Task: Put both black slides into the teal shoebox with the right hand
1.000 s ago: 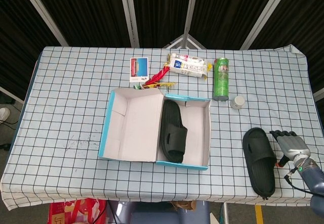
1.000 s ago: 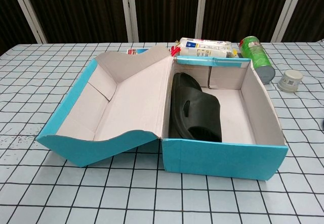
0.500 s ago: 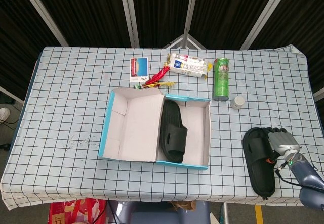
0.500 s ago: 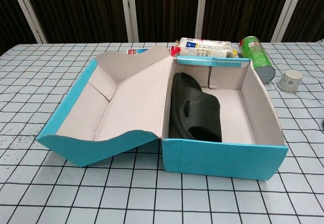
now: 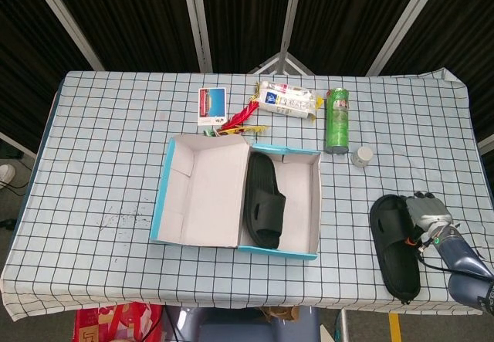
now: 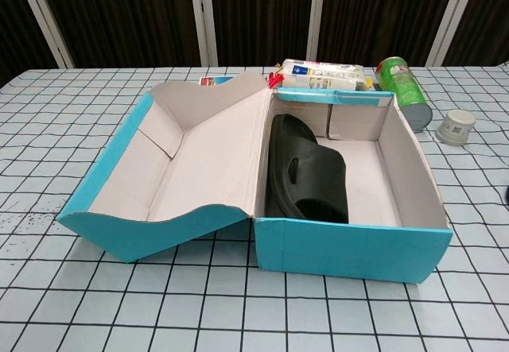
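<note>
Surface: white tablecloth with a black grid (image 5: pixel 108 141) covering the table, dark ribbed panels behind it.
Right hand: grey robot hand (image 5: pixel 427 214) lies on the strap side of the loose black rubber slide (image 5: pixel 394 247); whether its fingers actually clasp it I cannot tell.
Box: open teal cardboard shoebox (image 5: pixel 312 203) well to the hand's left, its lid flap folded out.
Inside: second black slide (image 5: pixel 263 200) against the box's left wall.
Beyond the hand: small white cap (image 5: pixel 362 156), green cylindrical can (image 5: pixel 337 120) lying flat.
Further left: white snack packet (image 5: pixel 286 99), red-and-yellow wrappers (image 5: pixel 239 120), small picture card (image 5: pixel 211 104).

Right robot hand (image 5: pixel 427 217) low at right, fingers curled down; left unseen.
</note>
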You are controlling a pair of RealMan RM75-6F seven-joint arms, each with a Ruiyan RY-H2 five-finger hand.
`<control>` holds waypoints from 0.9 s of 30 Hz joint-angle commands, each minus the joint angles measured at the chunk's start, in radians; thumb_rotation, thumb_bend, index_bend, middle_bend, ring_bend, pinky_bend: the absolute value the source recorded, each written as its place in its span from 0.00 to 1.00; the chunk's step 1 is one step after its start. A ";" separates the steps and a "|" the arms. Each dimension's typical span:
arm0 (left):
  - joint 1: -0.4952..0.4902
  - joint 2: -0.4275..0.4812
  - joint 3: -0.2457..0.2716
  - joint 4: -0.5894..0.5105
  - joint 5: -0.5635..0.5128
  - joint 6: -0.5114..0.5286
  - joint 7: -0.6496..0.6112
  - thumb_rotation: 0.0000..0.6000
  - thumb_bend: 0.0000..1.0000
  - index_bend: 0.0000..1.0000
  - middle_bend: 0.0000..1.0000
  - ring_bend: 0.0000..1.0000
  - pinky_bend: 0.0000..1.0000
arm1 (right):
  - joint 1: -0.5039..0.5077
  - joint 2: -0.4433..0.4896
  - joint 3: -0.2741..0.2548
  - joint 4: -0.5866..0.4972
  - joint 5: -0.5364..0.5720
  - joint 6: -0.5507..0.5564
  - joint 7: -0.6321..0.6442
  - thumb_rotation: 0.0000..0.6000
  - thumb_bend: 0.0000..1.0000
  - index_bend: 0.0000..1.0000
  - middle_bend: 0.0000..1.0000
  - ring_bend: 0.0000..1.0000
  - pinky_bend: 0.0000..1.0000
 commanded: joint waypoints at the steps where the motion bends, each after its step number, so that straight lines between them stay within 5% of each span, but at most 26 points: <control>1: -0.001 0.000 0.000 0.001 0.001 -0.001 -0.001 1.00 0.37 0.10 0.04 0.00 0.09 | 0.009 -0.002 -0.005 -0.005 0.010 -0.002 0.008 1.00 0.17 0.29 0.29 0.02 0.00; 8: -0.001 0.001 -0.001 0.002 0.000 -0.002 -0.007 1.00 0.37 0.10 0.04 0.00 0.09 | 0.009 -0.014 -0.004 -0.005 -0.009 0.012 0.035 1.00 0.18 0.43 0.42 0.09 0.00; 14: -0.004 0.001 -0.001 0.005 -0.002 -0.008 -0.010 1.00 0.37 0.10 0.04 0.00 0.09 | -0.025 -0.023 0.021 -0.003 -0.079 0.077 0.084 1.00 0.34 0.53 0.50 0.15 0.00; 27: -0.002 0.004 0.000 0.004 0.002 -0.007 -0.023 1.00 0.37 0.10 0.04 0.00 0.09 | -0.037 0.057 0.038 -0.065 -0.120 0.088 0.128 1.00 0.41 0.55 0.55 0.19 0.00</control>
